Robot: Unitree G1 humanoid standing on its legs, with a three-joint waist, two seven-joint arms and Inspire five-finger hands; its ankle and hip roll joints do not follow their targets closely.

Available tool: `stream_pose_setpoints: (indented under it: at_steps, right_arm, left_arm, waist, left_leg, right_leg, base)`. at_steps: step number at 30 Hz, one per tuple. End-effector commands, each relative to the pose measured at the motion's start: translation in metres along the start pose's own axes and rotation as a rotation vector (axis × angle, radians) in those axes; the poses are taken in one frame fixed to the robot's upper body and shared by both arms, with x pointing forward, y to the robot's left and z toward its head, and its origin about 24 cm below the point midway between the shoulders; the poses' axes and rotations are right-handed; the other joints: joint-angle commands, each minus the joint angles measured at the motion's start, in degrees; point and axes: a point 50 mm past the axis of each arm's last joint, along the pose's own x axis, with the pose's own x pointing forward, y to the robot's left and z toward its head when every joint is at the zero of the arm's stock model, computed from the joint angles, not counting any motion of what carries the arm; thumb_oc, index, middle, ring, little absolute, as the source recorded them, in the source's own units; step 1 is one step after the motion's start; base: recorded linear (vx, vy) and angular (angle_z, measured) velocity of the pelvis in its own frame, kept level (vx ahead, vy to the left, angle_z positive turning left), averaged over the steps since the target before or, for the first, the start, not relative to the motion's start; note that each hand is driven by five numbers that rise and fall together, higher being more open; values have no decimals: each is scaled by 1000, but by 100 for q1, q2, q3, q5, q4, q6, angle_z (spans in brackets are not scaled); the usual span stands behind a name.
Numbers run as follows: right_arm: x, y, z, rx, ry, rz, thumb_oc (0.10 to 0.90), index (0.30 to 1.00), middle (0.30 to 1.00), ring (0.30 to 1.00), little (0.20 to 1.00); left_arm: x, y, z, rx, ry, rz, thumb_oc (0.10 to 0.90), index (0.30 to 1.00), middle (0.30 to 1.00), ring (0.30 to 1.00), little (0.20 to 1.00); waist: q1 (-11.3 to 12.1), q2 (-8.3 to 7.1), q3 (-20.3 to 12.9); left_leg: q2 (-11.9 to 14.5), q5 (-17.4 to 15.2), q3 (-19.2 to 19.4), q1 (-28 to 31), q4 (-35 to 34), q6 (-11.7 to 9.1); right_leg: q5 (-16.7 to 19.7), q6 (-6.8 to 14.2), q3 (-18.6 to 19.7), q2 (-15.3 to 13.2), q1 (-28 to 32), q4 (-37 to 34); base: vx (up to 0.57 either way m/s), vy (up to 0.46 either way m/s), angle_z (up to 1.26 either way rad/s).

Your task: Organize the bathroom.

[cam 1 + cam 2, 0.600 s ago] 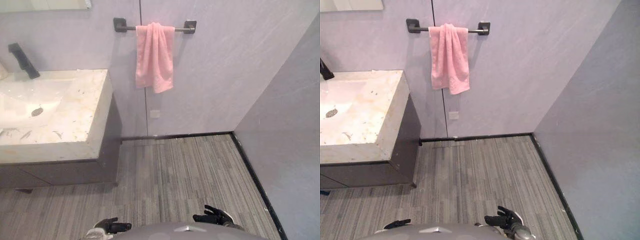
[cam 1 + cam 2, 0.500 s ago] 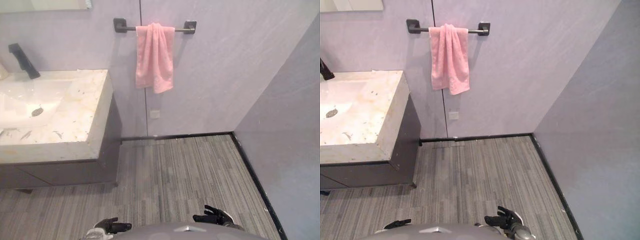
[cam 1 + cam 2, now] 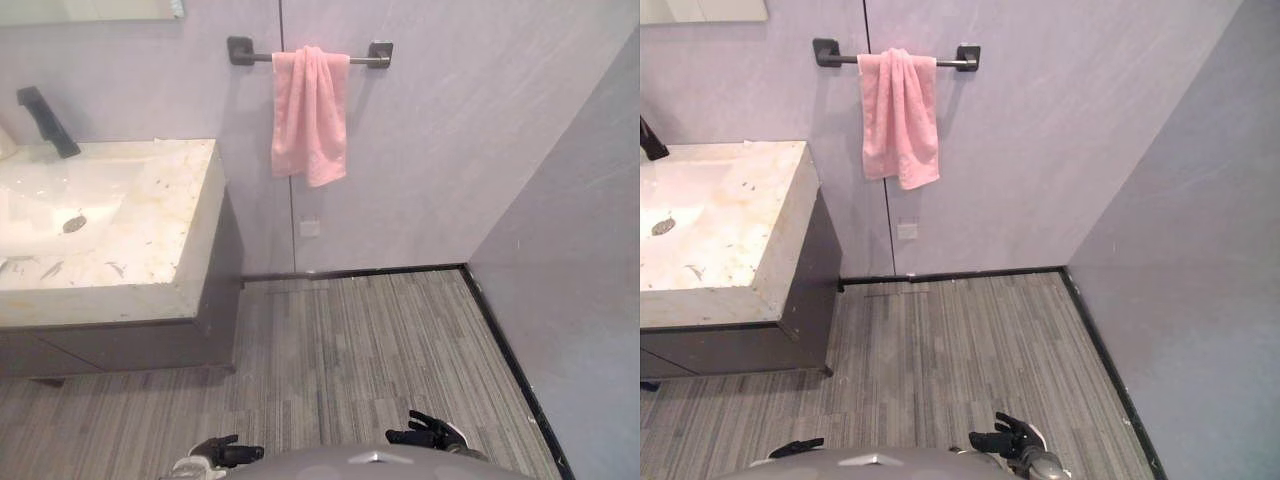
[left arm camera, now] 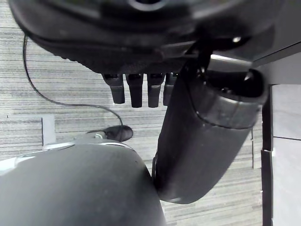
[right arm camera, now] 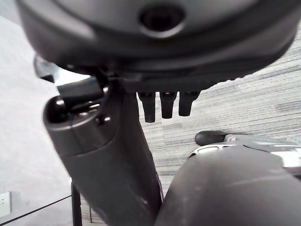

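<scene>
Nearest, the left hand [image 3: 225,452] and the right hand [image 3: 428,433] are held low over the grey striped floor [image 3: 370,350], well apart from each other; in both wrist views the fingers [image 4: 133,89] hang straight and relaxed, and nothing is held in either. Ahead of the left hand, a white marbled sink counter [image 3: 150,250] is set on a dark vanity cabinet [image 3: 215,300], with a black faucet [image 3: 45,122] at its far edge. Farthest off, well beyond both hands, a pink towel [image 3: 310,112] is draped over a dark towel bar [image 3: 240,51] fixed to the pale wall [image 3: 450,130].
</scene>
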Motion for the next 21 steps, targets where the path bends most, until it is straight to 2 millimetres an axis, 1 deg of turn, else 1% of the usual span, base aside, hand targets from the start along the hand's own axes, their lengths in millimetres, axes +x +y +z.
stream_pose_setpoints:
  at_steps: [1, 6, 9, 13, 14, 16, 18, 19, 20, 21]
  right_arm:
    - [4, -11, 31, -20, -101, -29, 800, 900, 900, 900, 900]
    - [4, -9, 35, -30, -132, -23, 800, 900, 900, 900, 900]
    - [4, -8, 45, -41, -189, -17, 800, 900, 900, 900, 900]
    - [3, -8, 65, -44, -292, -3, 800, 900, 900, 900, 900]
    - [1, -7, 77, -54, -347, 2, 800, 900, 900, 900, 900]
    - [-1, -6, 92, -61, -399, 10, 800, 900, 900, 900, 900]
    - [-7, -5, 118, -94, -509, 20, 800, 900, 900, 900, 900]
    - [-8, -5, 120, -93, -519, 22, 800, 900, 900, 900, 900]
    - [-13, -3, 134, -108, -587, 29, 800, 900, 900, 900, 900]
    - [-15, -2, 139, -116, -615, 30, 800, 900, 900, 900, 900]
  left_arm:
    - [2, -12, 11, 13, -41, -42, 800, 900, 900, 900, 900]
    - [2, -13, 16, 9, -83, -56, 800, 900, 900, 900, 900]
    - [2, -12, 23, -8, -126, -48, 800, 900, 900, 900, 900]
    - [0, -8, 37, -53, -201, -33, 800, 900, 900, 900, 900]
    - [-1, -4, 46, -61, -243, -23, 800, 900, 900, 900, 900]
    - [-2, -1, 57, -70, -290, -19, 800, 900, 900, 900, 900]
    - [-7, 5, 80, -93, -373, -3, 800, 900, 900, 900, 900]
    - [-7, 6, 82, -96, -385, 0, 800, 900, 900, 900, 900]
    - [-11, 10, 96, -118, -439, 8, 800, 900, 900, 900, 900]
    - [-13, 12, 101, -124, -461, 12, 800, 900, 900, 900, 900]
  waist:
    - [-9, 373, 228]
    - [-9, 378, 219]
    - [-15, 384, 206]
    - [-27, 380, 195]
    - [-33, 381, 189]
    - [-39, 386, 182]
    - [-44, 399, 169]
    - [-45, 399, 169]
    - [-47, 407, 165]
    - [-48, 409, 163]
  left_leg:
    - [4, -492, 533, 22, 175, -106]
    - [2, -500, 524, 33, 182, -104]
    - [12, -502, 534, 56, 183, -102]
    - [29, -508, 547, 93, 196, -103]
    - [38, -509, 559, 102, 204, -101]
    - [49, -506, 574, 110, 215, -98]
    - [63, -499, 591, 119, 221, -89]
    - [65, -497, 590, 121, 221, -89]
    - [73, -494, 589, 125, 221, -86]
    - [75, -493, 591, 127, 221, -85]
  right_leg:
    - [-775, 360, -360, 188, -133, 463]
    - [-784, 355, -352, 199, -123, 473]
    - [-793, 351, -343, 209, -118, 488]
    - [-798, 349, -342, 221, -90, 494]
    - [-800, 344, -340, 227, -78, 493]
    - [-800, 338, -337, 232, -73, 500]
    - [-801, 322, -321, 244, -76, 515]
    - [-801, 321, -321, 245, -76, 517]
    - [-802, 311, -321, 255, -72, 517]
    - [-802, 307, -320, 259, -70, 515]
  base:
    - [0, 0, 0]
    - [0, 0, 0]
    - [11, -39, 0]
    - [19, -43, 0]
    - [19, -49, 0]
    - [20, -48, 0]
    - [21, -52, 0]
    - [21, -61, 0]
    - [15, -49, 0]
    - [31, -80, 0]
